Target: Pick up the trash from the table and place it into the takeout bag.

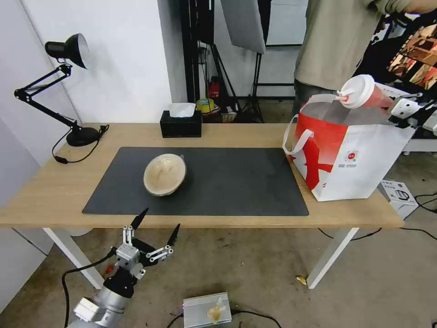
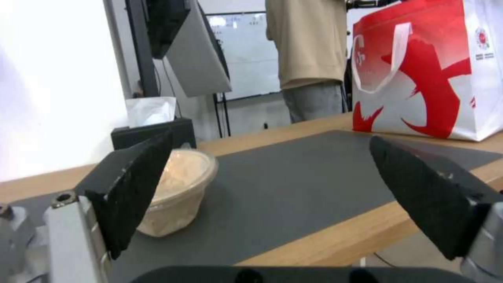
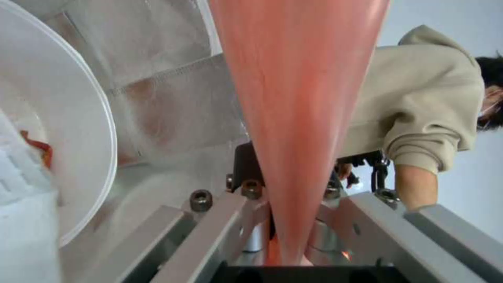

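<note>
Head view shows the right gripper (image 1: 395,108) above the open mouth of the takeout bag (image 1: 350,155), which stands at the right end of the counter (image 1: 54,191). Its jaws are closed on the red drink cup (image 1: 364,93), carried tipped over with the white lid pointing toward the robot's left; held this way, the cup looks poised to go down into the bag rather than stand on the rim. In the right wrist view the cup (image 3: 298,98) runs between the jaws over the bag's silvery lining, and the wide white bowl (image 3: 57,129) with red scraps already lies inside the bag. The beige bowl (image 1: 165,174) with its clear lid remains on the dark grey mat (image 1: 236,182), left of the middle. The left gripper (image 1: 154,230) hangs a little above counter height near the front edge, jaws spread wide and holding nothing; the left wrist view has the beige bowl (image 2: 178,188) beyond its spread fingers (image 2: 131,188), so it seems kept ready for that last item. A black tissue box (image 1: 180,124) sits at the back edge.
</note>
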